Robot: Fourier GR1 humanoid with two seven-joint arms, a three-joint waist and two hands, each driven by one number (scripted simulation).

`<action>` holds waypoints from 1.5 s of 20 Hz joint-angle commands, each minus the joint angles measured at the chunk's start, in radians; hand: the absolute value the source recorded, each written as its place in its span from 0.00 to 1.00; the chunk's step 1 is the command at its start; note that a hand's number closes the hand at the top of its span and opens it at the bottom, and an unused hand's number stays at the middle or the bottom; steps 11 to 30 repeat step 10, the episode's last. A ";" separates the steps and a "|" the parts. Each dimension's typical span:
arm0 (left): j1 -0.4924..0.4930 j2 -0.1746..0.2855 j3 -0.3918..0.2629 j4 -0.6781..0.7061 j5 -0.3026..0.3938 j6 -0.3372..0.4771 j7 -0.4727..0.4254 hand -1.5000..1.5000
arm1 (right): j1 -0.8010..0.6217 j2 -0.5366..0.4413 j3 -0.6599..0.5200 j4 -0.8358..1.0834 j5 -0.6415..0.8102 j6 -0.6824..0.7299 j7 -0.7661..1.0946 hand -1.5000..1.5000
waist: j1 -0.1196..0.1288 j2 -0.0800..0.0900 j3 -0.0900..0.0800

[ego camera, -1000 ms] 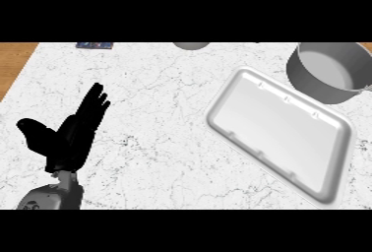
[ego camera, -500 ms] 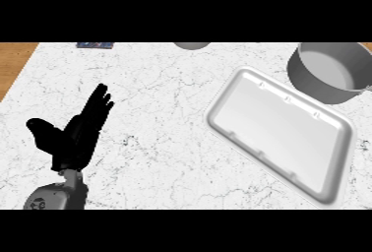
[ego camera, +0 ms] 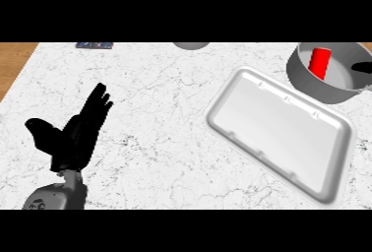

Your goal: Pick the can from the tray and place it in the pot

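A red can (ego camera: 319, 62) stands upright inside the grey pot (ego camera: 312, 82) at the far right of the counter. The white tray (ego camera: 280, 133) lies slantwise in front of the pot, with nothing on it. My left hand (ego camera: 73, 140) rests open at the lower left, fingers pointing up, far from the tray. A small black part of my right hand (ego camera: 361, 67) shows at the right edge over the pot, just right of the can and apart from it.
A grey round object (ego camera: 191, 45) is cut off by the far edge of the counter. A small dark item (ego camera: 94, 45) lies at the far left. The marble top ends at a wooden strip (ego camera: 11, 61) on the left.
The red can now shows inside the pot, where none was visible before. A bit of my right hand has appeared at the right edge. My left hand has barely shifted.
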 commanded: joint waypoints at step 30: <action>-0.013 -0.002 0.022 0.028 0.009 0.001 -0.007 0.50 | -0.038 -0.051 -0.254 0.051 -0.186 -0.280 -0.138 0.00 | -0.014 -0.002 0.000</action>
